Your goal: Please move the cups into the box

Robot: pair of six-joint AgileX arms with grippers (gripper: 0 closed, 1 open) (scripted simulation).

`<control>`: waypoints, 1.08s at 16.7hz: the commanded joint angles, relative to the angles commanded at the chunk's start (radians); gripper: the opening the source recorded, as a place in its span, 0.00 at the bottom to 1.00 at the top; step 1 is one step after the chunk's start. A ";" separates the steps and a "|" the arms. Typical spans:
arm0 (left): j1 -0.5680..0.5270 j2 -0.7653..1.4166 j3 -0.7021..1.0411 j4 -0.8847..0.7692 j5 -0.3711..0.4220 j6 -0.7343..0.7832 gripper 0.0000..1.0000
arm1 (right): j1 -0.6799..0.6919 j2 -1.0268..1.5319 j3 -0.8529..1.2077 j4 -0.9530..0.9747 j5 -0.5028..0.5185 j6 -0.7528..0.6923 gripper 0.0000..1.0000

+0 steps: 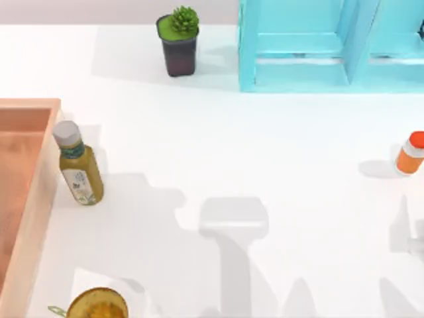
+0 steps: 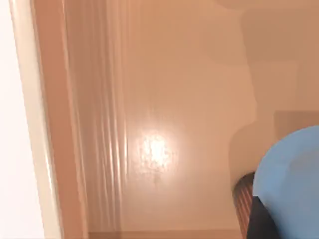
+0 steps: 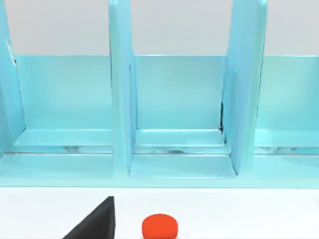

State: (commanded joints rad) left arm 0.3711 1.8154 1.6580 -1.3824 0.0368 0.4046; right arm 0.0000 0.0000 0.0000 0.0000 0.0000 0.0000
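Blue cup (image 2: 291, 181) over box (image 1: 26, 199) floor w/ brown cup (image 2: 244, 201) beside it, far left; can't tell either gripper's finger state.

Dark wedge-shaped tip of the right end effector (image 3: 94, 225), held level ahead of its wrist

White table (image 1: 265, 146) bearing: wooden box (image 1: 30, 199) at left edge; bottle (image 1: 78, 165) standing just beside it; potted plant (image 1: 178, 43) and blue shelf (image 1: 318, 46) far; orange bottle (image 1: 411, 152) right; yellow round object (image 1: 98, 305) near left.
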 joint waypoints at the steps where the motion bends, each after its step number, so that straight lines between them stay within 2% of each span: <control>1: 0.013 0.002 -0.008 0.002 -0.001 0.003 0.00 | 0.000 0.000 0.000 0.000 0.000 0.000 1.00; 8: 0.009 0.000 -0.024 0.017 -0.003 0.002 0.00 | 0.000 0.000 0.000 0.000 0.000 0.000 1.00; 18: -0.007 0.007 -0.259 0.257 -0.001 -0.021 0.00 | 0.000 0.000 0.000 0.000 0.000 0.000 1.00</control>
State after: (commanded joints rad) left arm 0.3637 1.8224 1.3986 -1.1257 0.0356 0.3835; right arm 0.0000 0.0000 0.0000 0.0000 0.0000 0.0000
